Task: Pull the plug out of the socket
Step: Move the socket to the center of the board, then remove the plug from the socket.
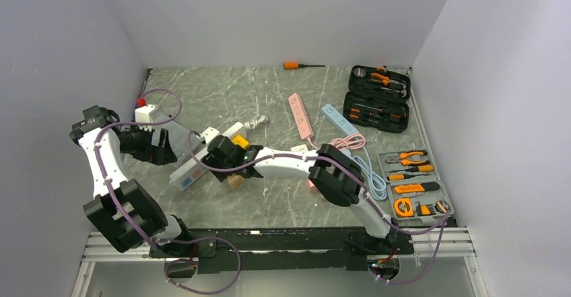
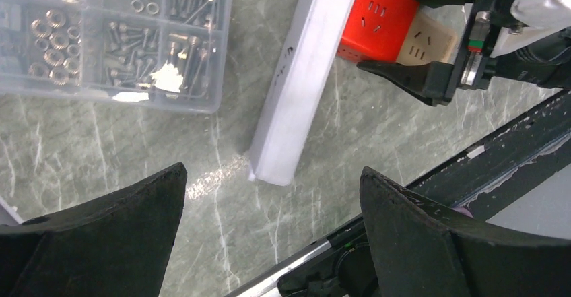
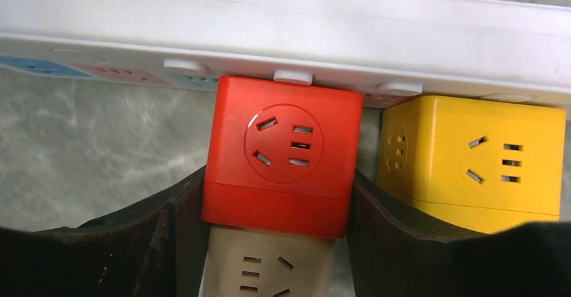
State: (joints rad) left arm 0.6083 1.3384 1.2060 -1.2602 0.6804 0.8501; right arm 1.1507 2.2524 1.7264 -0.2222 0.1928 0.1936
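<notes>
A red cube plug (image 3: 286, 155) sits plugged into the long white power strip (image 3: 283, 27), with a beige cube (image 3: 269, 263) stuck on its near face. My right gripper (image 3: 279, 176) is shut on the red cube, one finger on each side. A yellow cube (image 3: 481, 155) is plugged in right beside it. In the top view the right gripper (image 1: 232, 161) is over the strip (image 1: 190, 171). My left gripper (image 2: 273, 196) is open and empty, its jaws high above the table, with the strip (image 2: 296, 102) beyond them; it also shows in the top view (image 1: 160, 147).
A clear box of screws and nuts (image 2: 114, 34) lies left of the strip. A pink strip (image 1: 301, 115), a blue strip (image 1: 340, 118), coiled cables (image 1: 363, 162), black tool cases (image 1: 377, 98), a tool tray (image 1: 414, 182) and an orange screwdriver (image 1: 296, 64) lie to the right and far side.
</notes>
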